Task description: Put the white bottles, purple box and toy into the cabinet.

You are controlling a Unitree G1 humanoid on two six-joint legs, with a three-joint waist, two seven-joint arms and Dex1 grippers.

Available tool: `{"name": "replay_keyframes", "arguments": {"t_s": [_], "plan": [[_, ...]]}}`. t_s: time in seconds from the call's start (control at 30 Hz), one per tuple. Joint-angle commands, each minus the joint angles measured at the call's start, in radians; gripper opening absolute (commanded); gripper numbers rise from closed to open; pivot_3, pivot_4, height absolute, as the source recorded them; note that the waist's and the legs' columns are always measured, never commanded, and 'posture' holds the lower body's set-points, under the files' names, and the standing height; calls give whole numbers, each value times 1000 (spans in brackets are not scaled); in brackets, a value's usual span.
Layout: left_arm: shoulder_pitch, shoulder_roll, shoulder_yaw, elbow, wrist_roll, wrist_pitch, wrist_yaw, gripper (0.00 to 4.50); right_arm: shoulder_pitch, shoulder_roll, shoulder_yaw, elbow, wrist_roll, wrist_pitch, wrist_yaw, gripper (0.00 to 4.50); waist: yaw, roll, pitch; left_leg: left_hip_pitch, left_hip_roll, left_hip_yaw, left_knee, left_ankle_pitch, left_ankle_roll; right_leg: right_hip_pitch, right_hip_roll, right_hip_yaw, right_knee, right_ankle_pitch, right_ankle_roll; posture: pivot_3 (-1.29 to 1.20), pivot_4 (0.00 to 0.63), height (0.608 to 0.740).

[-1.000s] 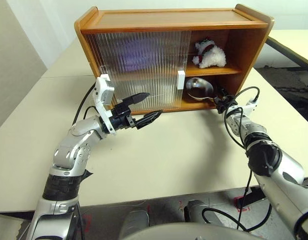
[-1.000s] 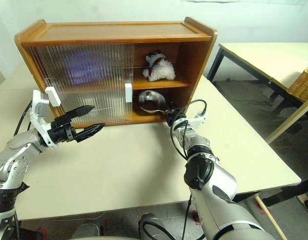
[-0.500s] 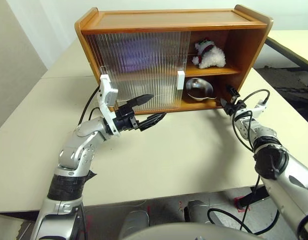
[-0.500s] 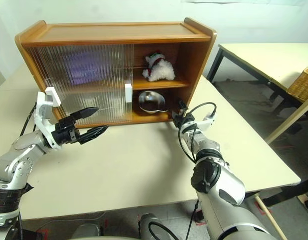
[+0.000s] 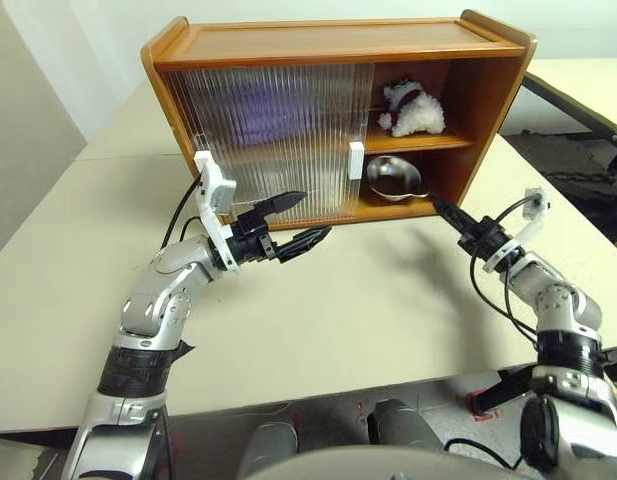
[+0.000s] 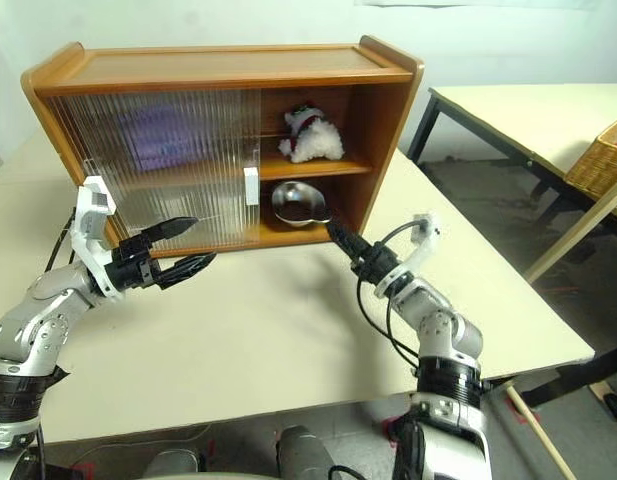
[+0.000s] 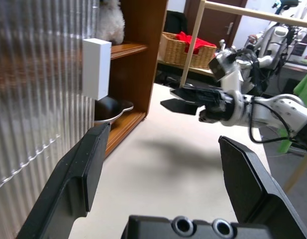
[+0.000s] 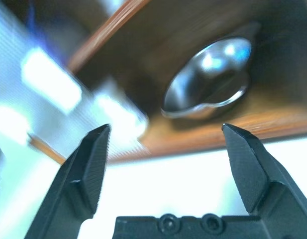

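Both end effectors hang released and empty over the cream counter (image 5: 368, 300). Left end effector (image 5: 298, 220) hovers just in front of the ribbed sliding doors (image 5: 278, 130), its fingers spread and pointing toward the small white handle (image 5: 356, 160). Right end effector (image 5: 450, 213) sits near the open right bay of the cabinet (image 5: 338, 40), fingers parted, aimed at the lower shelf from just outside it.

On the upper shelf of that bay lies the toy (image 5: 412, 108), fluffy white with a red-topped hat. Below it, on the lower shelf, rests a round steel bowl (image 5: 393, 180), taking up much of that space. Behind the closed doors a purple blur, likely the purple box (image 5: 258, 105), shows on the upper level; the ribbing hides anything else there.

A second counter (image 6: 528, 110) stands well apart on the right, with a wicker basket (image 6: 603, 160) on it.
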Motion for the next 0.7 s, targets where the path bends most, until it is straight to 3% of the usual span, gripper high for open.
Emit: {"name": "replay_keyframes", "arguments": {"t_s": [0.03,0.17,0.23,0.37,0.43,0.63,0.7], "plan": [[-2,4,-1,28,19,-13,-8,4500,61,-40,154,-123,-195,-189,6,4445,-4,0,0,0,0,0,0,0,0,0,0,0,0,0,0,-152,0,740],[10,13,7,21,16,-13,-5,4500,72,-10,260,-222,-287,-281,-39,4445,-18,0,0,3,0,-1,-1,0,0,0,0,0,0,0,4,-141,0,740],[20,17,11,11,14,-12,-1,4500,45,13,312,-233,-323,-310,-53,4445,-21,0,0,4,2,-1,-1,0,0,0,1,0,0,-5,13,-133,0,740],[32,22,15,-6,12,-10,8,4500,-24,81,371,-208,-356,-323,-99,3171,-18,0,0,7,5,-1,-2,0,0,-2,4,0,1,-4,12,-117,0,740],[38,26,18,-12,13,-11,13,4500,-56,109,405,-177,-382,-357,-102,2337,-14,0,0,7,6,-2,-2,0,0,-3,4,0,1,0,5,-105,0,740],[57,37,35,-34,7,-7,28,4500,-123,185,457,-101,-397,-402,-107,17,8,0,0,4,7,-2,-4,-1,-2,-7,4,0,1,-1,2,-69,0,740],[68,40,45,-47,4,-3,36,4500,-149,213,464,-72,-394,-409,-111,17,13,0,0,4,7,-2,-4,-1,-3,-7,4,0,1,-2,1,-62,0,740]]}}
